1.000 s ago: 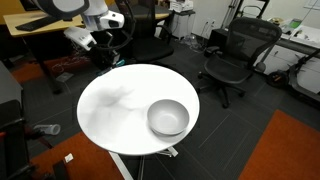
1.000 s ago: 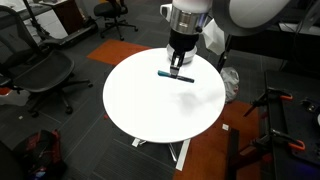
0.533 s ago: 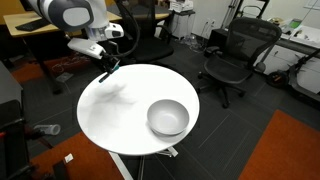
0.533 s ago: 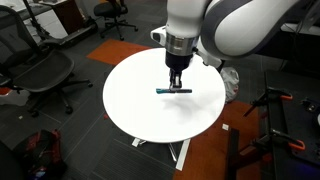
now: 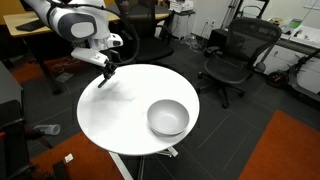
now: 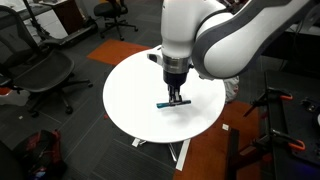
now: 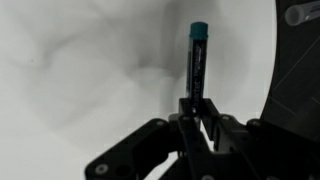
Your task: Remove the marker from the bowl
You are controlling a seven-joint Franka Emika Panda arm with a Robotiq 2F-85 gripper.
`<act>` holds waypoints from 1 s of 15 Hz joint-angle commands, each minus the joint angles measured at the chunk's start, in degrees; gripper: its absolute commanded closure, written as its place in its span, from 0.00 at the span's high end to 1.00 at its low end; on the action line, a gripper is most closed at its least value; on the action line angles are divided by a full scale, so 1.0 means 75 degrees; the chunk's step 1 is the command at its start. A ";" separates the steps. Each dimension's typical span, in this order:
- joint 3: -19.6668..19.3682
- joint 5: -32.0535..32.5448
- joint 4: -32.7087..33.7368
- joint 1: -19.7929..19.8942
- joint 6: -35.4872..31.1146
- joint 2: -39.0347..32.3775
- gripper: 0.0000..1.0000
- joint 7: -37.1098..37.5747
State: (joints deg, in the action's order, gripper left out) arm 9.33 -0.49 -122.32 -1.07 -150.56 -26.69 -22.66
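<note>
1. Since a second ago the arm has swung lower in frame, marker along with it.
2. Room: office chairs, orange carpet.
3. White round table.
4. Bowl shows lower right in an exterior view only.
5. Gripper is clamped on the marker, frame centre, low over the table. The wrist view shows its teal cap.

Teal marker horizontal, well apart from grey bowl.
</note>
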 commanded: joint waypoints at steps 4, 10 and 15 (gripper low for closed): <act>0.0314 -0.0013 0.0232 0.0188 -0.0125 -0.0524 0.04 -0.0326; 0.0318 0.0063 0.0394 0.0237 -0.0161 -0.0844 0.04 -0.0317; 0.0293 0.0110 0.0451 0.0257 -0.0216 -0.0885 0.50 -0.0238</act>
State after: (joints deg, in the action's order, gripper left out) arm 10.73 -0.22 -119.41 -0.18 -150.88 -33.20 -23.48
